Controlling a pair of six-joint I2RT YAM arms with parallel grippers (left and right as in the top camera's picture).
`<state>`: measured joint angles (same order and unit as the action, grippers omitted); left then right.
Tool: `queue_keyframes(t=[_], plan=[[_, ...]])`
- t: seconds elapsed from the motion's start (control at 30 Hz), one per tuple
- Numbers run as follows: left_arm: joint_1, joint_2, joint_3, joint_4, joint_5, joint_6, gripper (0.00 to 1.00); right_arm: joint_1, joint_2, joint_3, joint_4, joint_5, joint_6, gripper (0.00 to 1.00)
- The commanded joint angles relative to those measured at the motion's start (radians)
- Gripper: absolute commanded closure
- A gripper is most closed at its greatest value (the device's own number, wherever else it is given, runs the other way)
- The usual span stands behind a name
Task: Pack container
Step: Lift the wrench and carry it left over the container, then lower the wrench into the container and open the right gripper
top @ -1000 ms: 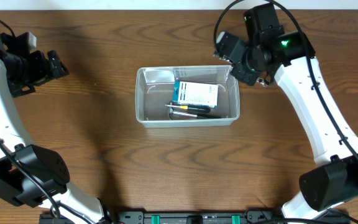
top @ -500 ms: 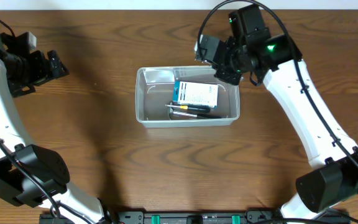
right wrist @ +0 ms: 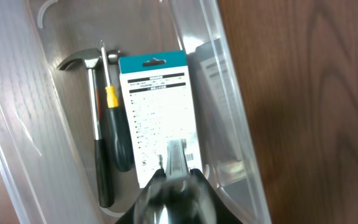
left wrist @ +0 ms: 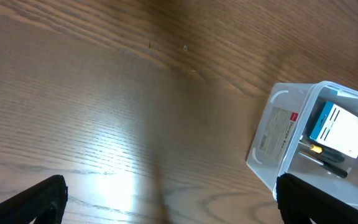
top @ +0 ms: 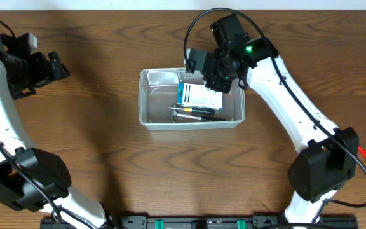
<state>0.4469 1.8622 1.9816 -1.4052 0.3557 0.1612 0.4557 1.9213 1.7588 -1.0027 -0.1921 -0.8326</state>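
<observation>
Right claw (right wrist: pixel 176 167) hanging over the clear container (top: pixel 143 105) mid-worktop (top: pixel 107 165), jaws pinched together, tip over the blue-and-white box (right wrist: pixel 157 118) inside. A hammer (right wrist: pixel 101 168) and a black-handled screwdriver (right wrist: pixel 120 144) lie alongside that box. Left claw (left wrist: pixel 176 202) well off to the side, jaws spread wide

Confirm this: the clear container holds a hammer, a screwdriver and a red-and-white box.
Wrong on the colour: the box is blue-and-white, as the right wrist view shows. The container does hold it with the hammer and the screwdriver.
</observation>
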Motion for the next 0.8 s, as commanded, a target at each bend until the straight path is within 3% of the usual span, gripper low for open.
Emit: queue_keyframes(t=[0.0,0.77], plan=[[0.0,0.01,-0.001,0.0,-0.008,0.006,0.02,0.019,0.021,0.02,-0.004,-0.019,-0.014,0.87],[0.0,0.01,-0.001,0.0,-0.008,0.006,0.02,0.042,0.043,0.02,-0.023,-0.022,-0.013,0.84]])
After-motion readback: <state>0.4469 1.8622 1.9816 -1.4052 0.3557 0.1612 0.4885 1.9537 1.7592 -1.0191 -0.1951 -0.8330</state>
